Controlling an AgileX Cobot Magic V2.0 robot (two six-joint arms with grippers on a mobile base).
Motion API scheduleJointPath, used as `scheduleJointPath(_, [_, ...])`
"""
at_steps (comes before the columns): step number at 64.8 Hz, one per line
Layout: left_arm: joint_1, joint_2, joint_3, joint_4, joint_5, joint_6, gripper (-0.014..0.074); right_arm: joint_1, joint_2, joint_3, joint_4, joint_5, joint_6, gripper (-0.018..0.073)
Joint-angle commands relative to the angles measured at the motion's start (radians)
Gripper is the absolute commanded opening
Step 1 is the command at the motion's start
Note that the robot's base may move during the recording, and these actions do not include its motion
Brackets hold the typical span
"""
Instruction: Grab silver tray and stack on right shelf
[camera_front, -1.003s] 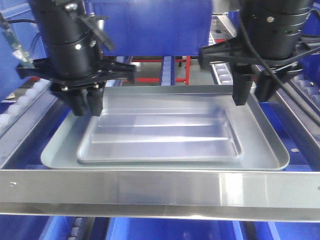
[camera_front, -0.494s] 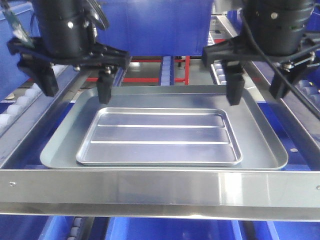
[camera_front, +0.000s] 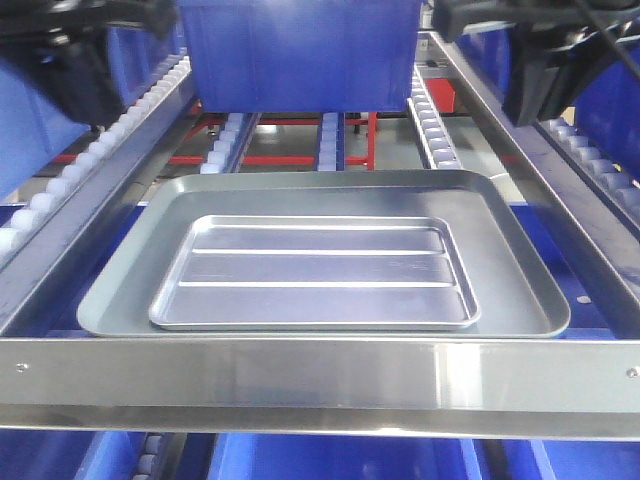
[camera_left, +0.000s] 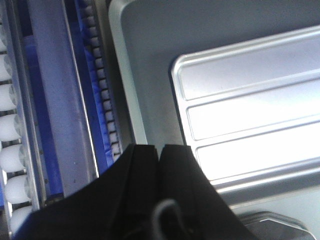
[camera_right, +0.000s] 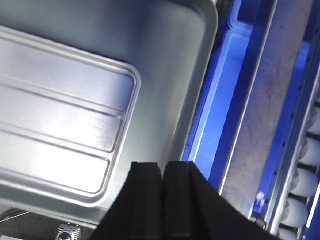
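Note:
The silver tray (camera_front: 315, 270), shiny with two raised ridges, lies flat inside a larger dull grey tray (camera_front: 520, 270) on the centre shelf, behind its polished front crossbar (camera_front: 320, 385). Nothing holds it. My left arm (camera_front: 70, 60) and right arm (camera_front: 545, 70) hang high at the top corners, well above both trays. In the left wrist view my left gripper (camera_left: 159, 146) is shut and empty above the grey tray's left rim (camera_left: 125, 75), beside the silver tray (camera_left: 250, 100). My right gripper (camera_right: 163, 164) is shut and empty over the grey tray's right rim (camera_right: 192, 100), right of the silver tray (camera_right: 60, 115).
A blue bin (camera_front: 300, 55) stands at the back of the shelf beyond the trays. White roller rails (camera_front: 60, 180) and steel side rails (camera_front: 580, 230) border the trays on both sides. Blue bins (camera_front: 340, 460) show on the level below.
Both grippers have risen away from the trays toward the top corners and gone from open to shut. The silver tray, blurred a second ago, now rests still in the grey tray.

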Motion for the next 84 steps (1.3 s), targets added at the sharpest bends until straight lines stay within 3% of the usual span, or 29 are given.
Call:
scheduleJointPath(1, [0.001,-0.125,0.105,0.017,-0.168,0.004,-0.0086,-0.006,-0.081,0.026,0.002,-0.073,-0.051,0.0052])
scheduleJointPath(21, [-0.001,-0.426,0.484,0.019,-0.518,0.004,-0.0086,-0.006,-0.296,0.395,0.008,-0.322,-0.056,0.0052])
scheduleJointPath(28, [-0.001,-0.532,0.569,0.019,-0.581,0.004,-0.0086,-0.006,-0.422,0.538,0.008,-0.418,-0.056,0.0052])
scheduleJointPath(42, [-0.001,-0.740,0.664,0.034,-0.595,0.004,-0.0090,-0.005,-0.717,0.720,0.008,-0.502,-0.056,0.0052])
scheduleJointPath(63, [-0.001,-0.982,0.666,0.034,-0.610,0.004,-0.0090,-0.005,-1.128,0.734,0.007,-0.503,-0.056,0.0052])
scheduleJointPath(84, [-0.001,-1.020,0.666,0.034,-0.610,0.004,-0.0090,-0.005,-1.170,0.734,0.007,-0.498,-0.056,0.0052])
